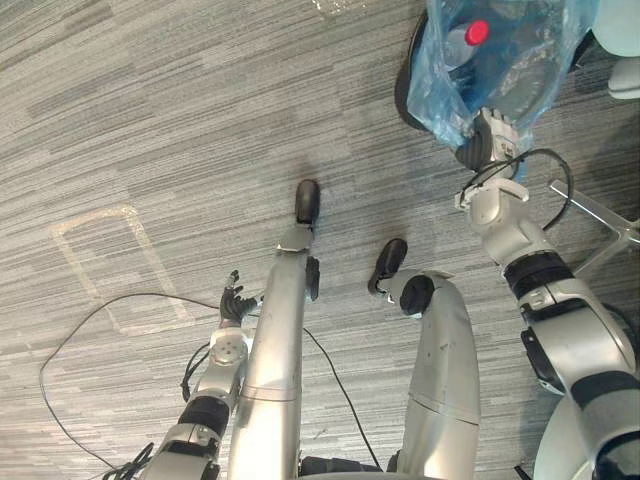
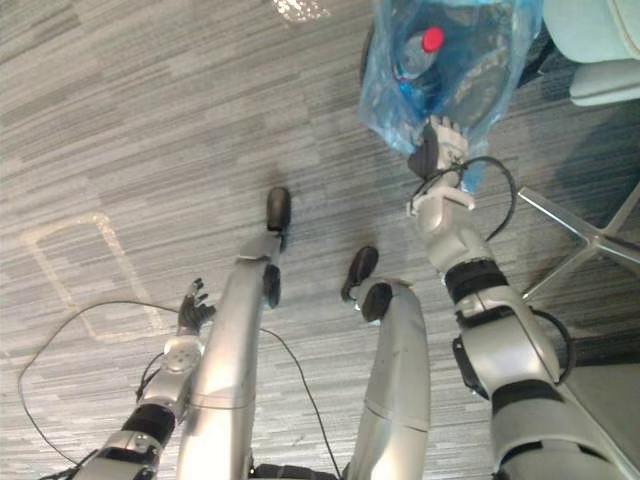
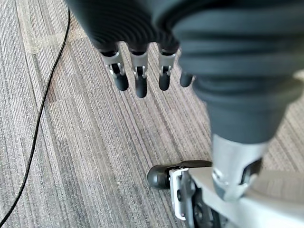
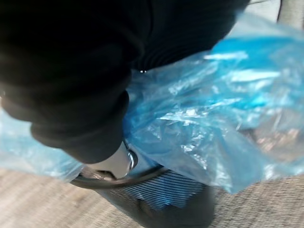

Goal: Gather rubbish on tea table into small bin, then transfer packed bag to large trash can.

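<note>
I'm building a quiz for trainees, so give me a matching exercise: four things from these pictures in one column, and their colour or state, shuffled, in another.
1 bottle cap
2 left hand
3 right hand
4 bag

A clutching the bag
B translucent blue
C red
D open, above the carpet

Pairs: 1-C, 2-D, 3-A, 4-B.

The floor (image 1: 150,120) is covered throughout with grey carpet patterned in fine lengthwise streaks. A pale rectangular outline (image 1: 118,265) is marked on the carpet at the left. At the right, the metal spoked base of a chair (image 2: 597,240) is seen, and a pale upholstered seat (image 2: 600,35) is located beyond it.
</note>
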